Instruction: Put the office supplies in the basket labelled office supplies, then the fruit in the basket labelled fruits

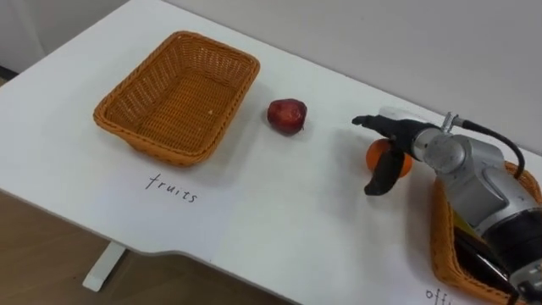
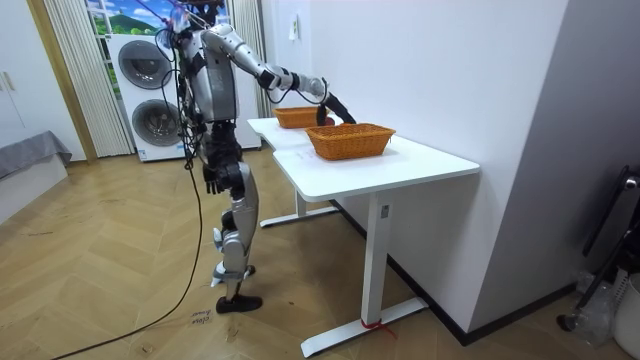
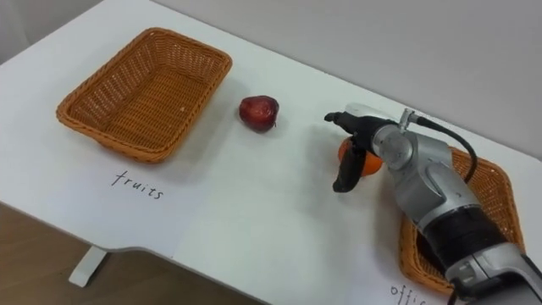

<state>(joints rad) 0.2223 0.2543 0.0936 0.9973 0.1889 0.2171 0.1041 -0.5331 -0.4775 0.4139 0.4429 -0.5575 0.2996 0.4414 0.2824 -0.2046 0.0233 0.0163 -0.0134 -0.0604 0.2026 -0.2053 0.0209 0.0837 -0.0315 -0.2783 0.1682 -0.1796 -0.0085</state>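
While the fruits basket (image 1: pixel 174 93) at the upper left of the frame lies empty, the fruit side of the sorting looks barely begun. A red apple (image 1: pixel 287 114) sits on the white table (image 1: pixel 279 203) just right of it. An orange (image 1: pixel 375 153) lies further right, near the office basket (image 1: pixel 440 246) at the lower right, which holds a dark item (image 1: pixel 478 254) I cannot identify. Reaching in from the right edge, the right hand (image 1: pixel 389 129) is at the orange, thumb over its top and fingers curved down round its near side. I judge this not yet a grasp. Beside the hip in the room view hangs the left hand (image 2: pixel 213 182); spread or closed, I cannot tell.
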